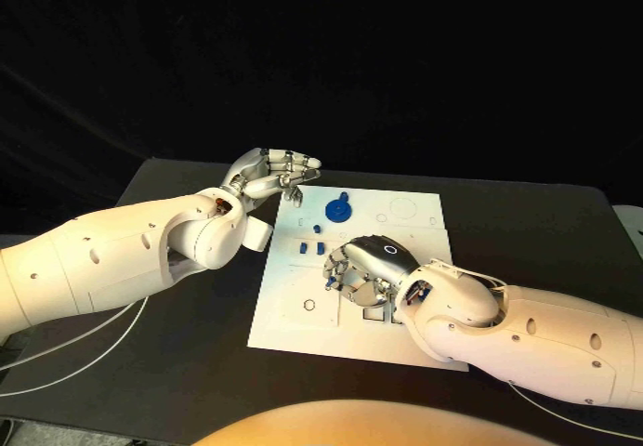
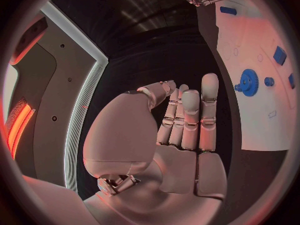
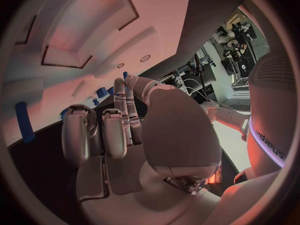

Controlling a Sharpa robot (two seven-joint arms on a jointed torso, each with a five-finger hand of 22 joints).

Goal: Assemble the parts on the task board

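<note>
right robot hand curled over board centre, grip unclear | blue parts just upper-left, nearer it | left robot hand partly closed, empty, upper left

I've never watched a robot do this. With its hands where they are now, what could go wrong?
The right hand hangs well above the task board and its small blue pieces; if lowered, its fingers might knock them out of place. It also hides the board beneath it from the head view, so a fumbled grasp could go unseen. The left hand, holding nothing, hovers near the blue gear.
</note>
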